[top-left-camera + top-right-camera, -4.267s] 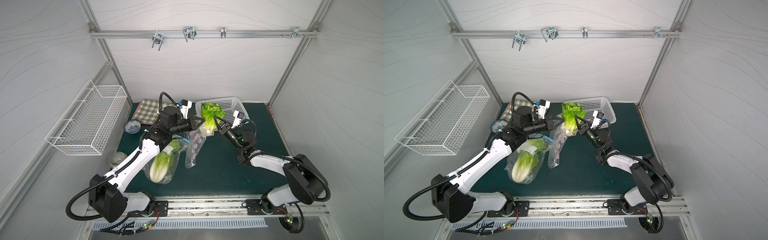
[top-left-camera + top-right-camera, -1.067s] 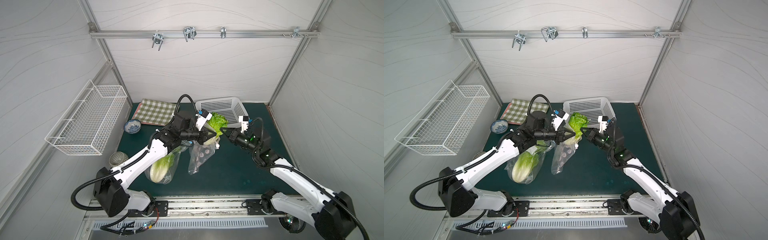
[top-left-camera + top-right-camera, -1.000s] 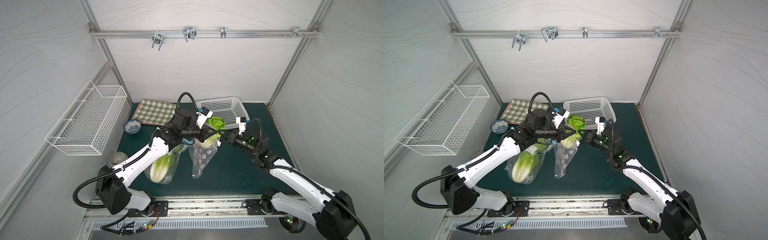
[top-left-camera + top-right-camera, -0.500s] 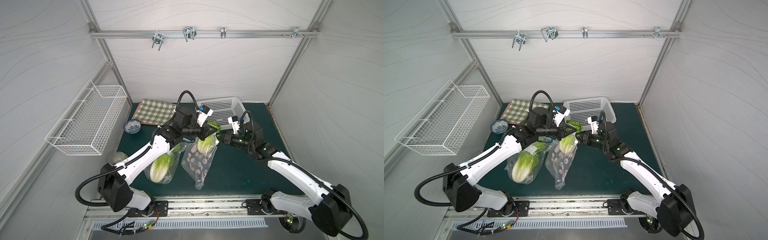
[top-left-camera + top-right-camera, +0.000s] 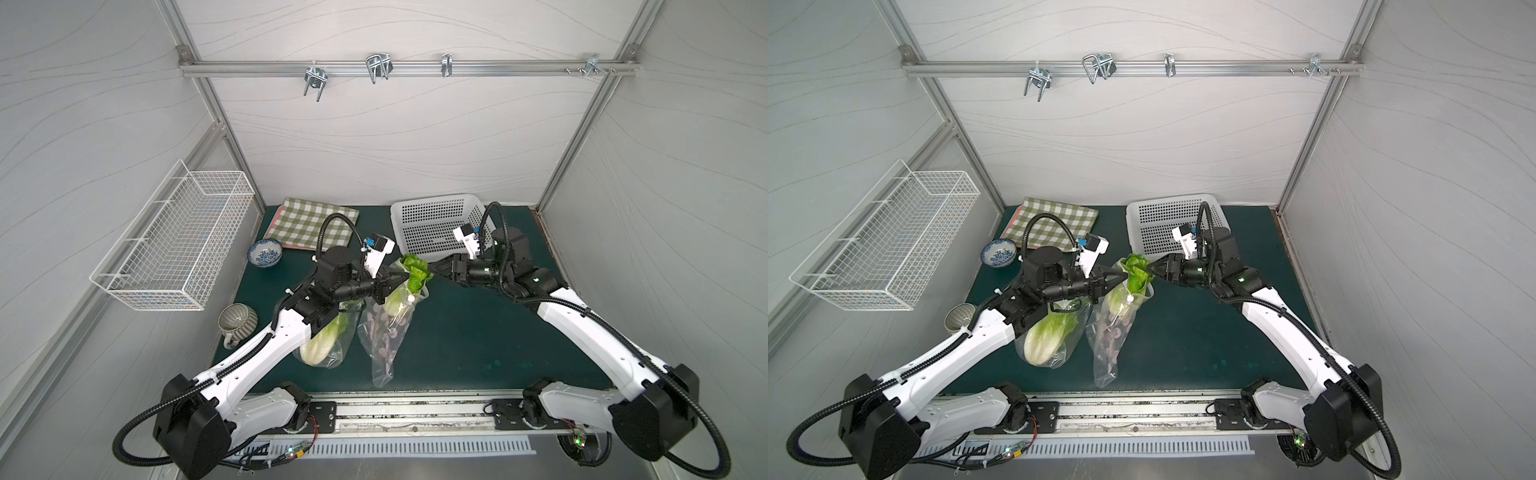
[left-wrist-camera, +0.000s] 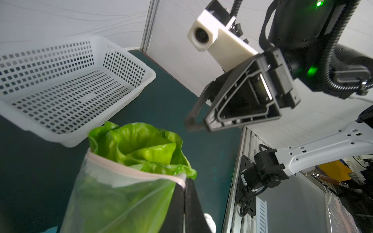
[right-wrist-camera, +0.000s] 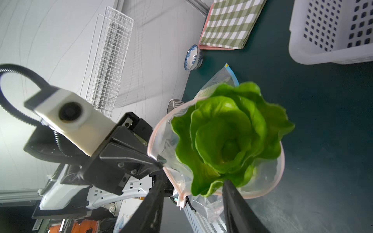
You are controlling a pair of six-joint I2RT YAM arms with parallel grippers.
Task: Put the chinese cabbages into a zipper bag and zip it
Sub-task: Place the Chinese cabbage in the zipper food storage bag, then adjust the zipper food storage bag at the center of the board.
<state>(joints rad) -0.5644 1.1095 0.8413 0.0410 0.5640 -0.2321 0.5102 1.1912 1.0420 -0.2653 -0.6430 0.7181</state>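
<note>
Since a second ago the cabbage (image 5: pixel 413 272) has slid down into the clear zipper bag (image 5: pixel 386 332). My right jaws have parted and stand open just beside its leaf tips. Green leaves poke above the bag's pink rim, with the white stalk inside. My left jaws are closed, pinching that rim and holding the bag up. A second bag (image 5: pixel 332 358) with another cabbage (image 5: pixel 313 353) lies on the surface beneath my left arm.
</note>
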